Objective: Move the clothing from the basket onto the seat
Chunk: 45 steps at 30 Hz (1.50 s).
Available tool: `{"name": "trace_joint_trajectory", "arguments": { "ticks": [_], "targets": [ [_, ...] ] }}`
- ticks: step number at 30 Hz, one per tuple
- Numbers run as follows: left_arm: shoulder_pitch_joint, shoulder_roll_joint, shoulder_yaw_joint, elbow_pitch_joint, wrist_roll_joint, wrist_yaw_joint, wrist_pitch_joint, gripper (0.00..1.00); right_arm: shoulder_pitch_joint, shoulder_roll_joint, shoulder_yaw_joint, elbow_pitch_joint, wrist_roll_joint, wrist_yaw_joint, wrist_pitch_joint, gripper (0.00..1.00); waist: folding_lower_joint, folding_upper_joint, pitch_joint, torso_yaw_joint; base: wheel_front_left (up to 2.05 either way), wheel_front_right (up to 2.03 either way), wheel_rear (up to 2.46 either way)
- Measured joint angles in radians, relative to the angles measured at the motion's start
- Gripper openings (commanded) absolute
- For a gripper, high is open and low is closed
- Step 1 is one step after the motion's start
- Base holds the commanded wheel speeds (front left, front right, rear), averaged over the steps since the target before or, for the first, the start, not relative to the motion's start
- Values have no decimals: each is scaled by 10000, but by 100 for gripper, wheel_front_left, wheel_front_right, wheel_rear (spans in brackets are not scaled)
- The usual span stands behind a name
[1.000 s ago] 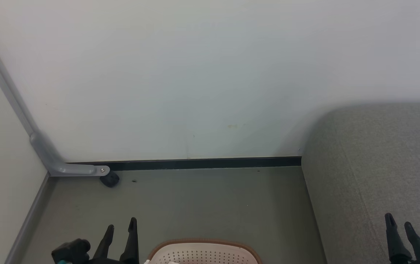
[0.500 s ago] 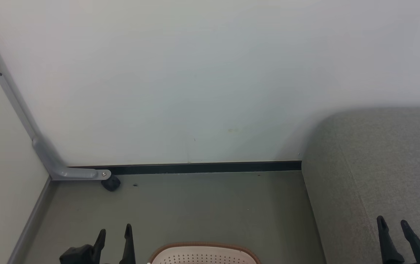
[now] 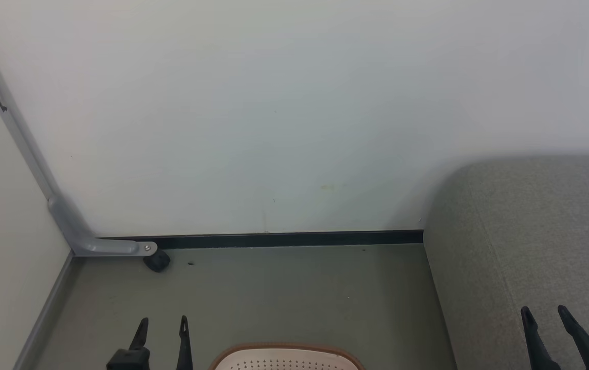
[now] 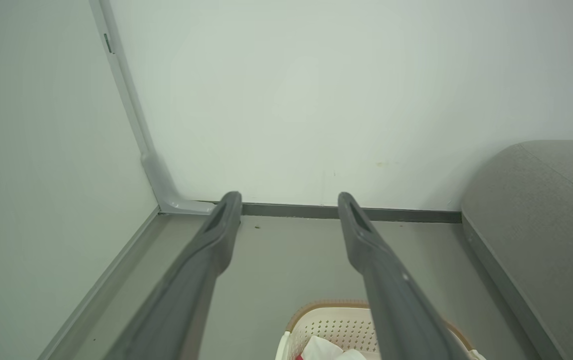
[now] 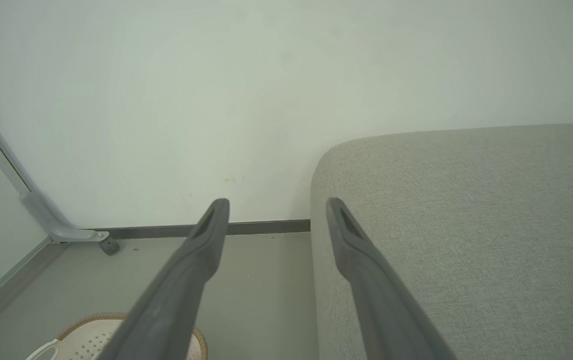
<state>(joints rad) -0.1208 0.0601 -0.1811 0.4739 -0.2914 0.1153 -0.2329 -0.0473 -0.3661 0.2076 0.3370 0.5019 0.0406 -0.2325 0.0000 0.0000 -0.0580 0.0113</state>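
Looks barely started: my left claw (image 3: pixel 163 329) and right claw (image 3: pixel 544 318) both wide, empty; clothing (image 4: pixel 324 348) in near basket (image 3: pixel 287 354), visible seat (image 3: pixel 531 231) right, bare.

L gripper (image 3: pixel 164 321) sat at lower left of head view, its two long dark fingers pointing up & slightly apart at the tips, jaws spread wide w/ nothing btwn them. R gripper (image 3: pixel 544 311) sat at lower right, fingers leaning a little to the left, jaws likewise wide & empty. In both wrist views each pair of fingers ran straight out from bottom edge, tips approx level.
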Motion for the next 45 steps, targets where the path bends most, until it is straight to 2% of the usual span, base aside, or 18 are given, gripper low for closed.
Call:
{"name": "trace_joint_trajectory", "arguments": {
  "ticks": [7,22,40,45],
  "targets": [
    [-1,-46,-366,-10,564,86,-165,100,22,-94,33,2,-366,-67,-159,100,0,0,-12,-6,0,0,0],
    [-1,-84,96,161,566,86,-165,100,158,-73,-155,-36,-407,-67,-163,100,0,0,5,-13,0,0,0],
    [-1,-134,115,364,566,88,-165,100,160,-56,-384,-295,-541,-52,-165,100,0,0,94,-19,0,0,0],
    [-1,-136,-215,458,339,88,-165,100,157,-65,-464,-575,-562,-36,-167,100,0,0,282,-37,0,0,0]
  ]
}}
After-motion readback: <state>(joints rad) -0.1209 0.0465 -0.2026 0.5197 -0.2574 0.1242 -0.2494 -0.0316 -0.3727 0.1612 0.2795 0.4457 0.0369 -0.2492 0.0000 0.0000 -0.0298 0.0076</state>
